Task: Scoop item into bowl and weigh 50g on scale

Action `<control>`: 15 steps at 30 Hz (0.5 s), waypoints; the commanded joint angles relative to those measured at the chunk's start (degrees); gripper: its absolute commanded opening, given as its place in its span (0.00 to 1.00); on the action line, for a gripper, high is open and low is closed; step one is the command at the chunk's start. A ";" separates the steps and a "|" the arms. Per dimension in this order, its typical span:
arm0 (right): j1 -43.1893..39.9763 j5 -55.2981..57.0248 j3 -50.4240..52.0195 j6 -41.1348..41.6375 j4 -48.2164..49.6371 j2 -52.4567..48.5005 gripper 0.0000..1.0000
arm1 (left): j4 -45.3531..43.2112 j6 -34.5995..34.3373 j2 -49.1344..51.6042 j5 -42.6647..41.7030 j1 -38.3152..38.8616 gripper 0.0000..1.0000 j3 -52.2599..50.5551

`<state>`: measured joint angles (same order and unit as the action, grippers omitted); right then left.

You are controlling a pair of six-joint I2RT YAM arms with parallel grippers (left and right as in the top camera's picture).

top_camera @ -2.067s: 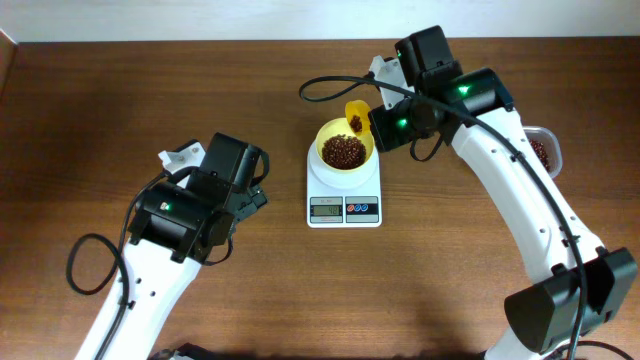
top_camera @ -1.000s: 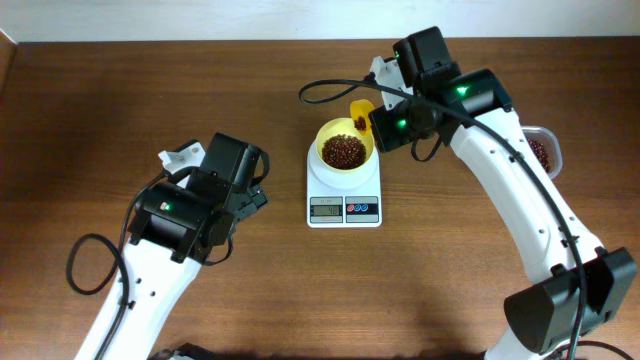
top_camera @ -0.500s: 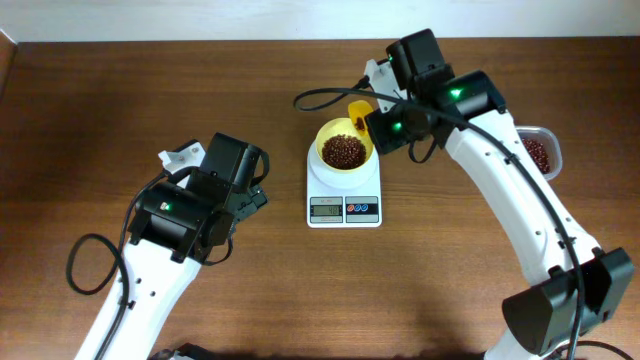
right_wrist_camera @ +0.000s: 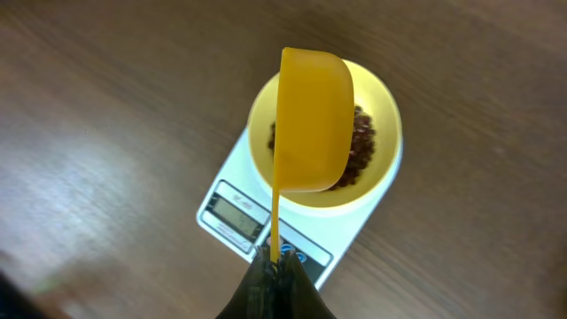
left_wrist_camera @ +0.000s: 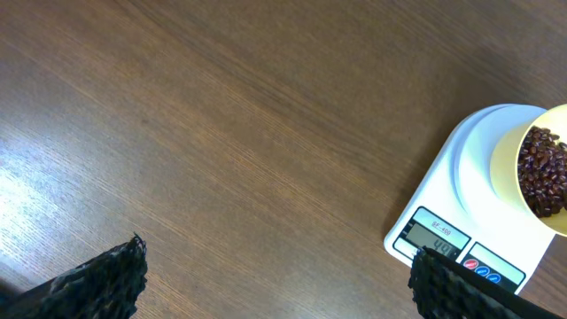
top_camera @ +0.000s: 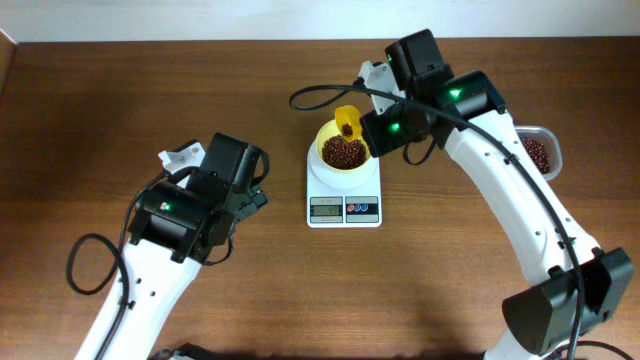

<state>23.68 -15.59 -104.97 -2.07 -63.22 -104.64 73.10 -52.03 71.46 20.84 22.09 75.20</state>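
**Beans** (top_camera: 345,152): dark red-brown heap lying in the bowl, just above the centre of the overhead frame.

**Bowl** (top_camera: 322,143): bright yellow and round. It sits on the scale's platform so that whatever drops in registers as weight.

**Scale** (top_camera: 344,209): white, with its display (left_wrist_camera: 434,237) and its red and blue buttons turned toward the lower edge of the overhead frame. In the left wrist view the digits look like 44 but are too small to be sure. If so, the fill is judged just short of target and only a trickle is wanted.

**Scoop** (right_wrist_camera: 312,120): yellow-orange, held above the bowl's upper rim and tipped on edge. A dark speck inside it overhead may be a few beans. The tilt is probably meant to dribble them in slowly.

**Right gripper** (right_wrist_camera: 275,266): clenched on the scoop's thin handle, at lower centre of the right wrist frame.

**Container** (top_camera: 540,152): clear, holding more beans, at the right edge of the overhead frame, partly behind the right arm. Judged to be the supply.

**Left gripper** (left_wrist_camera: 275,283): fingers (left_wrist_camera: 97,279) spread wide with nothing between them. It hangs over bare table (top_camera: 150,80) left of the scale, apparently parked clear of the work.
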 commanded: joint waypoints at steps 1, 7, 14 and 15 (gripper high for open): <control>-0.52 -6.12 -1.11 1.60 -0.04 -0.63 0.04 | 0.09 0.07 -0.68 0.52 -0.24 0.99 0.11; -5.44 -14.38 -1.11 4.48 -0.02 -0.63 0.04 | 0.07 0.07 -0.68 0.52 -0.24 0.99 0.11; -9.64 -18.05 -1.11 4.46 0.02 -0.63 0.04 | 0.07 0.07 -0.68 0.55 -0.24 0.99 0.11; -9.90 -18.29 -1.11 4.46 0.04 -0.63 0.04 | 0.09 0.07 -0.68 0.52 -0.24 0.99 0.09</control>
<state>14.48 -31.53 -104.97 2.17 -63.22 -104.64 73.10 -52.03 71.46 20.84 22.09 75.20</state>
